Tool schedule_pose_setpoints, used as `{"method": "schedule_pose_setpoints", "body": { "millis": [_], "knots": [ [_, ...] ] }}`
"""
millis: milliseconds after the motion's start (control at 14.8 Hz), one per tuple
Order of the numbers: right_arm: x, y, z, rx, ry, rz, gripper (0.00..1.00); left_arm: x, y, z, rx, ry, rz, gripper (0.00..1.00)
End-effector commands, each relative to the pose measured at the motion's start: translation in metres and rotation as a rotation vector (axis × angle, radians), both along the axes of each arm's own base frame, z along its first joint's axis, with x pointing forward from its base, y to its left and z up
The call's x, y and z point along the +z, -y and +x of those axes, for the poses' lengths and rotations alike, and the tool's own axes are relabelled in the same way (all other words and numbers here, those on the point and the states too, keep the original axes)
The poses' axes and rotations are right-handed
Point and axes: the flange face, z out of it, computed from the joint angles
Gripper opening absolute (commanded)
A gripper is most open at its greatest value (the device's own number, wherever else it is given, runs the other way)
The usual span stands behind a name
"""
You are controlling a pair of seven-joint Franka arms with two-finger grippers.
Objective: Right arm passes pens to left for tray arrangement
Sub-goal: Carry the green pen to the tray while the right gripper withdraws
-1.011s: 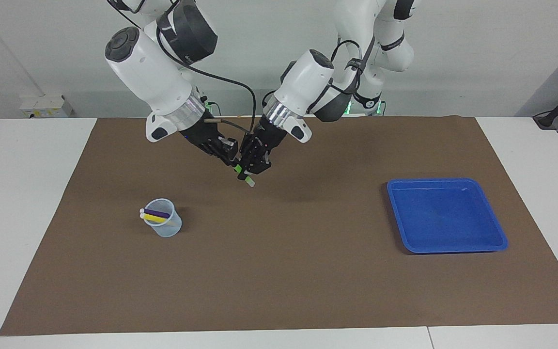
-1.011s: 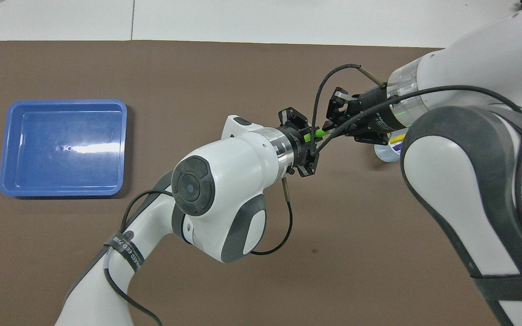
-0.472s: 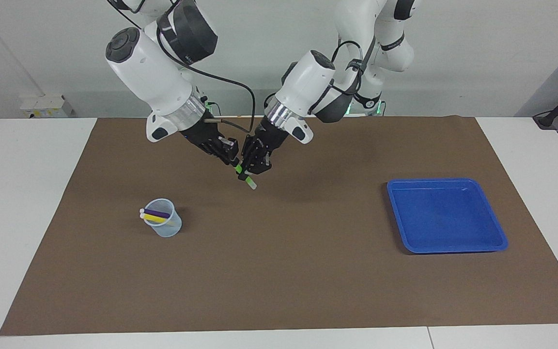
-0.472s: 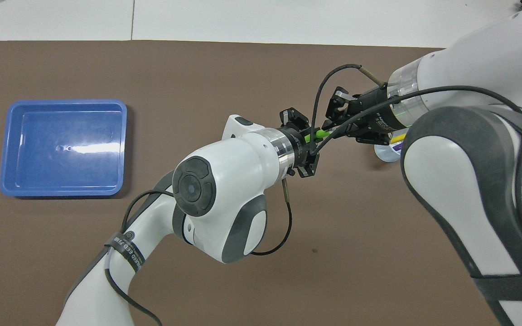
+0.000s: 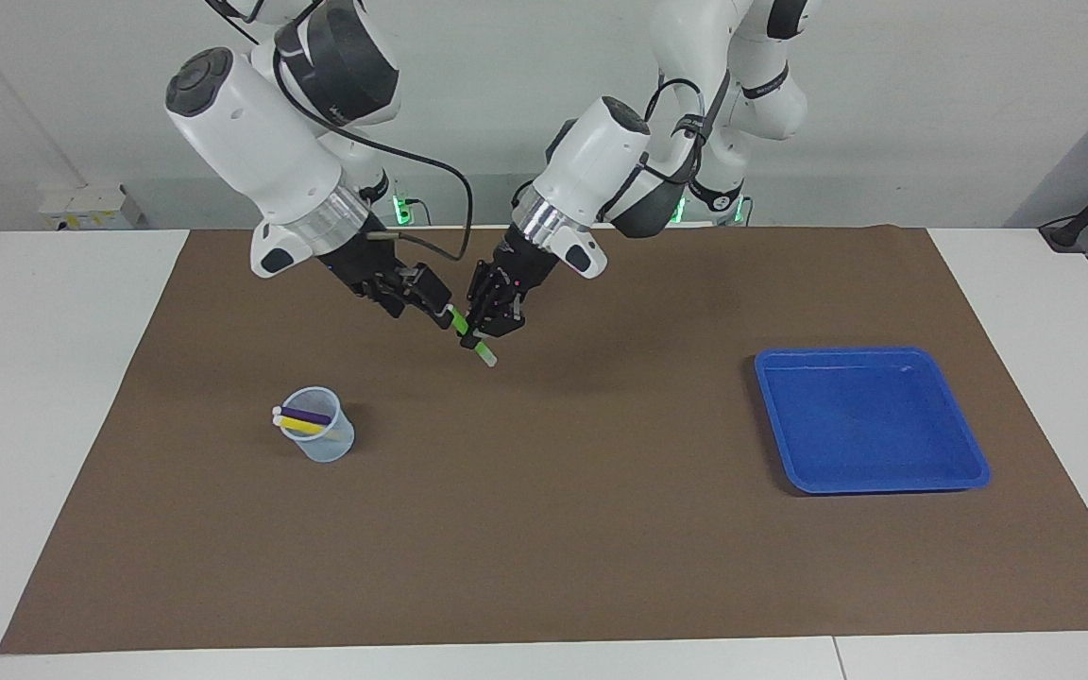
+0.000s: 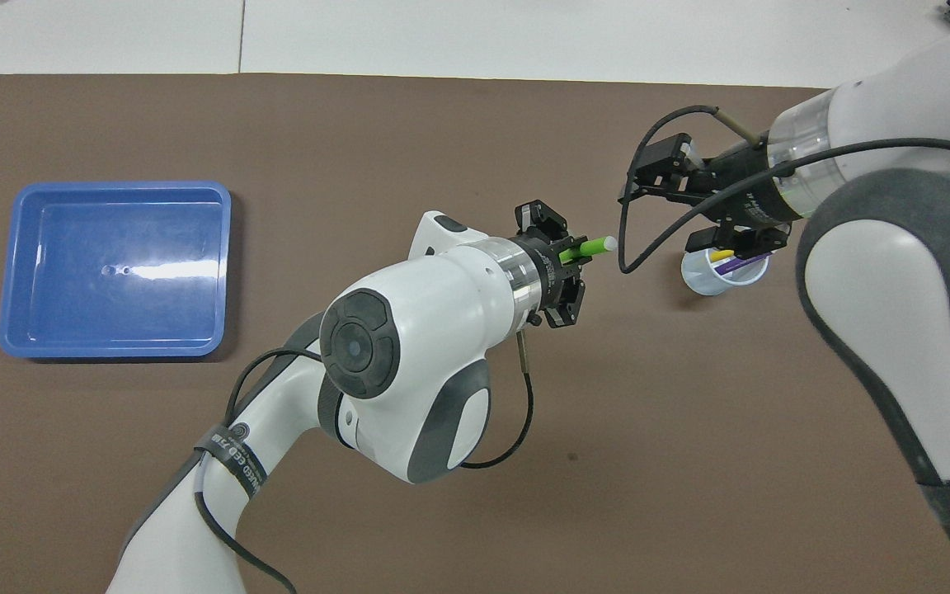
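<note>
My left gripper is shut on the green pen and holds it tilted in the air over the brown mat, whitish end down. It also shows in the overhead view with the green pen sticking out toward the right arm. My right gripper is open and empty, apart from the pen in the overhead view. The yellow pen and the purple pen stand in a translucent cup. The blue tray lies empty toward the left arm's end.
The cup stands on the mat under the right gripper's wrist in the overhead view, with the yellow pen and purple pen in it. The tray lies on the brown mat.
My right gripper has let go of the green pen and drawn back toward its own end of the table. The left gripper keeps the pen and has hardly moved.
</note>
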Motion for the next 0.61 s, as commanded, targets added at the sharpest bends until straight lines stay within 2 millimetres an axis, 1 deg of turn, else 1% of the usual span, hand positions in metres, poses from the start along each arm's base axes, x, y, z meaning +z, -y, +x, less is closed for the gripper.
{"method": "schedule_pose_setpoints", "body": {
  "millis": [0, 135, 270, 337, 472, 539],
  "knots": [
    [-0.001, 0.034, 0.001, 0.137, 0.042, -0.091, 1.0, -0.005, 0.0, -0.007, -0.102, 0.02, 0.077, 0.0],
    [-0.004, 0.067, 0.002, 0.24, 0.074, -0.143, 1.0, -0.01, -0.006, -0.007, -0.195, 0.018, 0.135, 0.0],
    [-0.012, 0.098, 0.004, 0.346, 0.094, -0.176, 1.0, -0.015, -0.017, -0.002, -0.261, 0.005, 0.185, 0.0],
    [-0.017, 0.112, 0.005, 0.382, 0.1, -0.195, 1.0, -0.014, -0.021, -0.002, -0.304, 0.023, 0.211, 0.0],
    [-0.026, 0.126, 0.005, 0.416, 0.098, -0.21, 1.0, -0.016, -0.038, 0.006, -0.415, 0.051, 0.305, 0.0],
    [-0.026, 0.13, 0.004, 0.445, 0.093, -0.229, 1.0, -0.02, -0.043, 0.005, -0.489, 0.054, 0.358, 0.0]
  ]
}}
